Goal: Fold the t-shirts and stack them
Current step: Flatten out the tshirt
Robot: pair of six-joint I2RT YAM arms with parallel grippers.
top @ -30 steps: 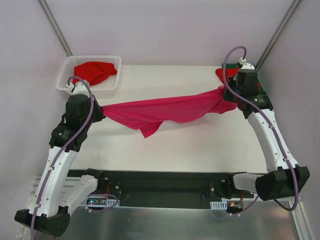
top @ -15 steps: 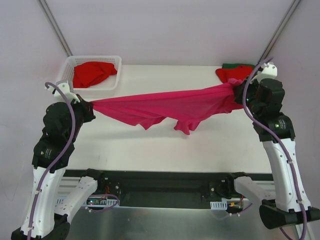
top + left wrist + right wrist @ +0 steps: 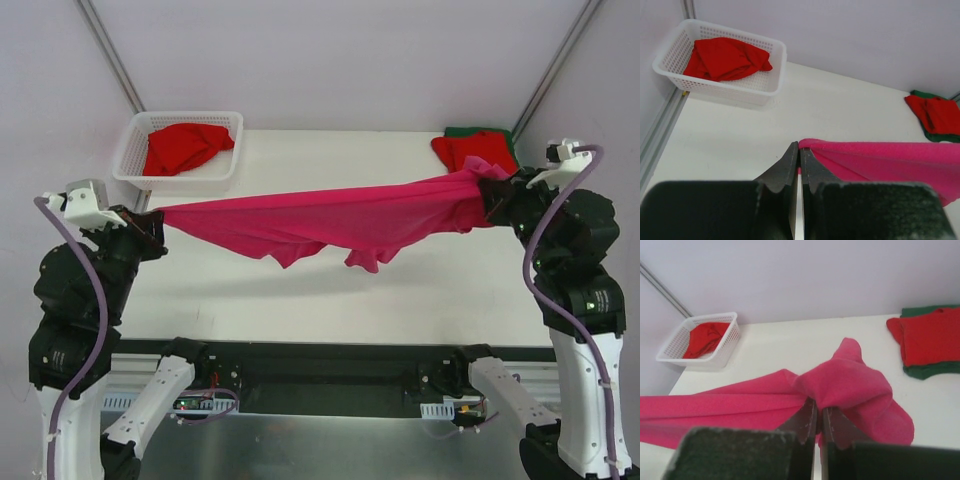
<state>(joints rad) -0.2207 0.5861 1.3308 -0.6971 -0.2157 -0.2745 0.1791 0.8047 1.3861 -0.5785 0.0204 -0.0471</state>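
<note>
Above mid-table, the bright magenta-pink cloth t-shirt (image 3: 330, 220) hangs stretched and unfolded, left gripper (image 3: 157, 216) at nine o'clock and right gripper (image 3: 487, 195) at three clamped on its ends. Folded red and dark green cloth shirts (image 3: 478, 150) lie stacked at one; a crumpled red cloth shirt (image 3: 185, 145) waits in the white plastic lattice basket (image 3: 178, 182) at eleven.

White arm links (image 3: 580, 390) w/ blk joints (image 3: 75, 290), lilac cables (image 3: 103, 320)

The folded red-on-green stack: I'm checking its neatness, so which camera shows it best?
Right wrist view: the stack is largest there, red shirt on green shirt with edges visible. Top external shows it small, beside the pink shirt; left wrist shows it small at the frame's edge.
</note>
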